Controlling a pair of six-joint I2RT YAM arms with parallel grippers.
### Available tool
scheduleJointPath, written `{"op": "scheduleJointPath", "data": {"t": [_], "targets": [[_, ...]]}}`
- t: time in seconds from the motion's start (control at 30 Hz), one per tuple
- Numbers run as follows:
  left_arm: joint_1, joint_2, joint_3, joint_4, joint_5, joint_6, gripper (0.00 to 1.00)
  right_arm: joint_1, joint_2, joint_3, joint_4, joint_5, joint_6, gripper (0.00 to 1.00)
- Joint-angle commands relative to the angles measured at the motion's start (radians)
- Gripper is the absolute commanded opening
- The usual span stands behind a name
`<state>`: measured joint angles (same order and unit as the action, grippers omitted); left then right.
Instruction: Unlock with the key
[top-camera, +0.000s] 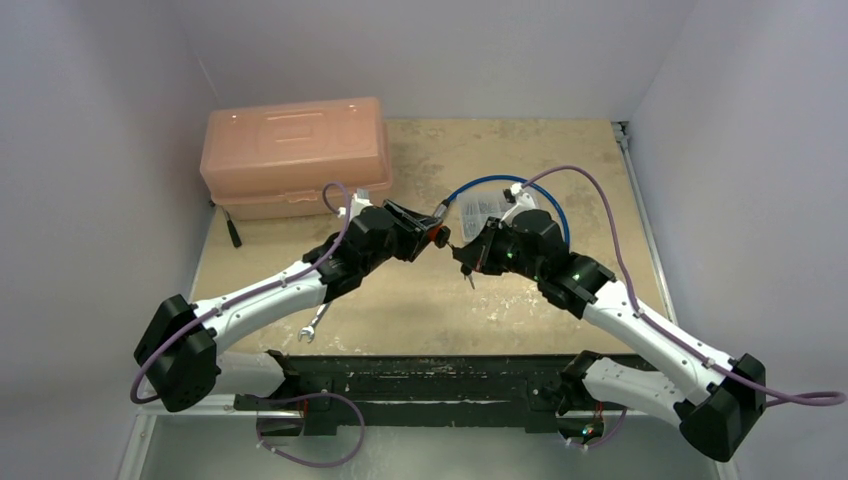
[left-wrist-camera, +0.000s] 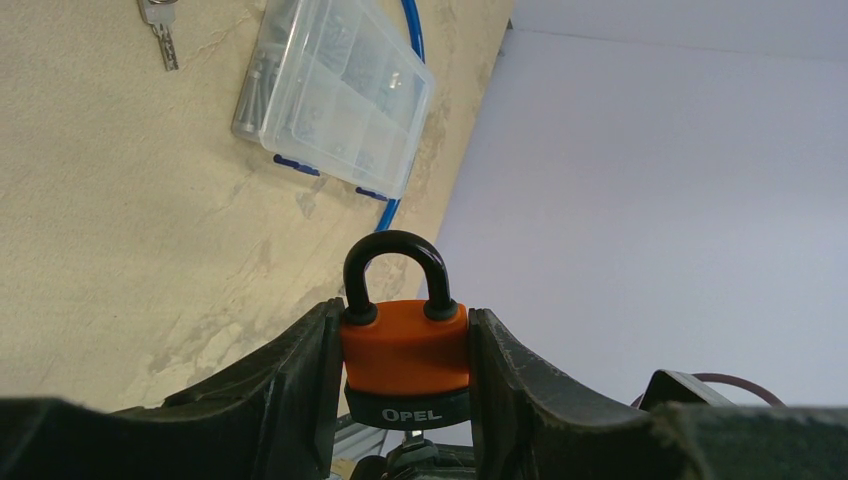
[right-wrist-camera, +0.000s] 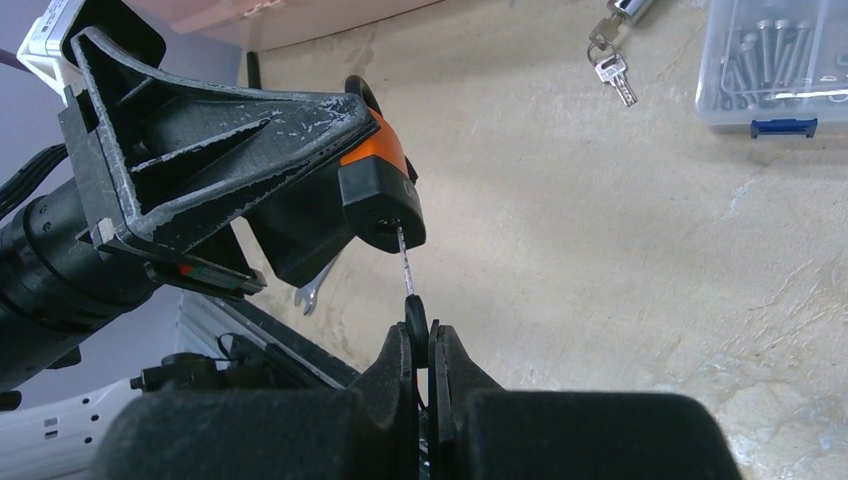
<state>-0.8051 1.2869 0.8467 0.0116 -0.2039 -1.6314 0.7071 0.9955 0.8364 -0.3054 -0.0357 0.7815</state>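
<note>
An orange padlock with a black shackle and a black base marked OPEL is clamped between the fingers of my left gripper, held above the table. In the top view the left gripper and right gripper meet mid-table. My right gripper is shut on the black head of a key. The key's silver blade points up at the underside of the padlock. Its tip meets the keyhole, and most of the blade shows outside.
A pink toolbox stands at the back left, with a black-handled tool beside it. A clear screw box and a blue cable lie behind the grippers. Spare keys lie near the box. A wrench lies at the front left.
</note>
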Motion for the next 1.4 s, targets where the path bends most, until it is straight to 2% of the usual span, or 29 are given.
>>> {"op": "scheduleJointPath", "data": {"t": [0.0, 0.73, 1.37], "targets": [[0.003, -0.005, 0.005, 0.098, 0.024, -0.008, 0.0, 0.01, 0.008, 0.045, 0.038, 0.02, -0.004, 0.0], [0.004, 0.019, 0.027, 0.098, 0.021, 0.033, 0.0, 0.019, 0.077, 0.062, 0.011, 0.033, 0.028, 0.0], [-0.014, 0.047, 0.064, 0.067, 0.015, 0.094, 0.0, 0.019, 0.199, 0.198, -0.083, 0.046, -0.034, 0.0]]}}
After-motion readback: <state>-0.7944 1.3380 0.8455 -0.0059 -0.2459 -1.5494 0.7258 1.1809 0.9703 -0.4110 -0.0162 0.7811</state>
